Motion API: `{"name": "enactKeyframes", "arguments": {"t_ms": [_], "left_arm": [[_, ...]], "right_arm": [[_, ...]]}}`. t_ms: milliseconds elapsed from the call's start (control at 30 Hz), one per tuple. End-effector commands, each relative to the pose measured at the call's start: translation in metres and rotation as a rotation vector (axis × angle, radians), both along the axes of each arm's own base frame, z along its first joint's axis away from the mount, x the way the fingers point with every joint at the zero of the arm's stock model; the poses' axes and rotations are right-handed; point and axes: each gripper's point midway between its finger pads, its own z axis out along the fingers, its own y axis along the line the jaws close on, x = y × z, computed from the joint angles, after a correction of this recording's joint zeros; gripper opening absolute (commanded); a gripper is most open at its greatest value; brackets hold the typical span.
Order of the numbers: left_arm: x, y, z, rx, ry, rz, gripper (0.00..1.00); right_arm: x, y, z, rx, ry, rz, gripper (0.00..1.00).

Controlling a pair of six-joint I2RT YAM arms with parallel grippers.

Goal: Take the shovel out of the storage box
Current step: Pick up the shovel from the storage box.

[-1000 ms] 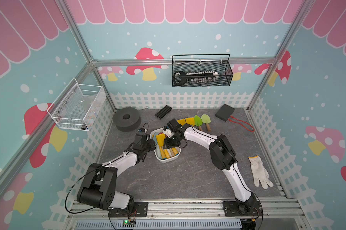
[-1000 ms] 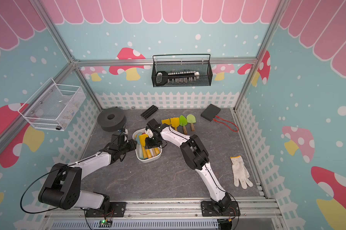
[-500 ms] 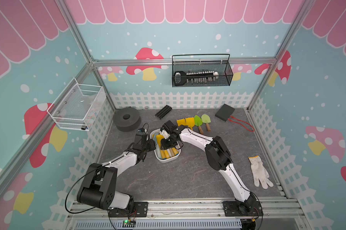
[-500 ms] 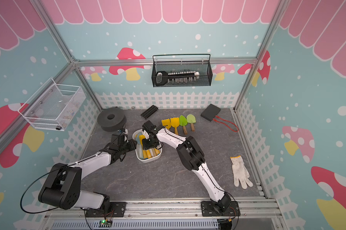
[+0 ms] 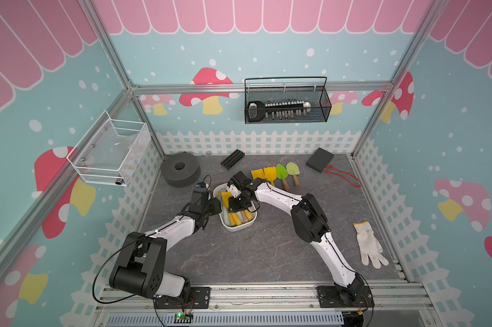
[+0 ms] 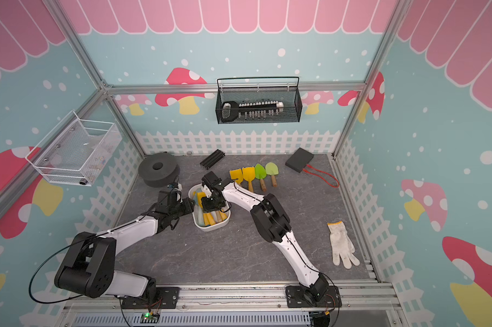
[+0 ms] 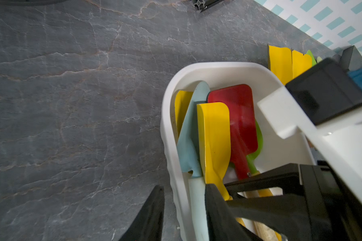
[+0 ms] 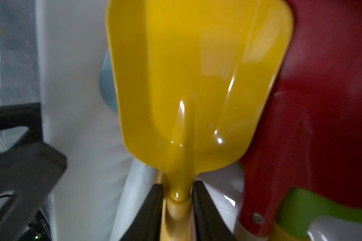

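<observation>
Right gripper [image 8: 177, 188] pinching yellow shovel [image 8: 196, 73] (neck), storage box [image 7: 217, 68]

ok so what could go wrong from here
The right tool grips the yellow shovel only at its thin neck, so it may swing or slip. Its blade lies against the red shovel and blue shovel; lifting could drag them. The storage box could shift unless the left tool straddling its wall holds it.

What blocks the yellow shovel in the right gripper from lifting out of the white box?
Nothing visible. The yellow shovel lies on top of the other shovels in the box, the right gripper on its neck. One finger of the left gripper stands close beside its handle.
</observation>
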Motion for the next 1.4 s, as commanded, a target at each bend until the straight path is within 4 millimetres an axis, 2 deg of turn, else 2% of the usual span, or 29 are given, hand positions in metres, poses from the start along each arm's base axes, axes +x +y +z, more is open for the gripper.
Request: {"name": "enactKeyframes", "arguments": {"t_ms": [0, 500, 800, 1033, 1367], "left_arm": [[0.0, -0.001, -0.002, 0.004, -0.003, -0.009, 0.37], [-0.002, 0.0, 0.001, 0.005, -0.01, -0.009, 0.37], [-0.001, 0.0, 0.003, 0.006, -0.016, -0.006, 0.37], [-0.002, 0.0, 0.005, 0.003, -0.02, -0.006, 0.37], [-0.003, 0.001, 0.008, 0.006, -0.028, -0.003, 0.37]], "right_arm": [[-0.006, -0.009, -0.027, -0.068, 0.026, -0.008, 0.24], [0.001, -0.004, 0.023, 0.007, -0.063, -0.003, 0.1], [-0.001, -0.004, 0.056, 0.06, -0.107, -0.002, 0.07], [-0.003, -0.009, 0.068, 0.064, -0.128, 0.001, 0.07], [-0.003, -0.027, 0.082, 0.034, -0.187, 0.008, 0.07]]}}
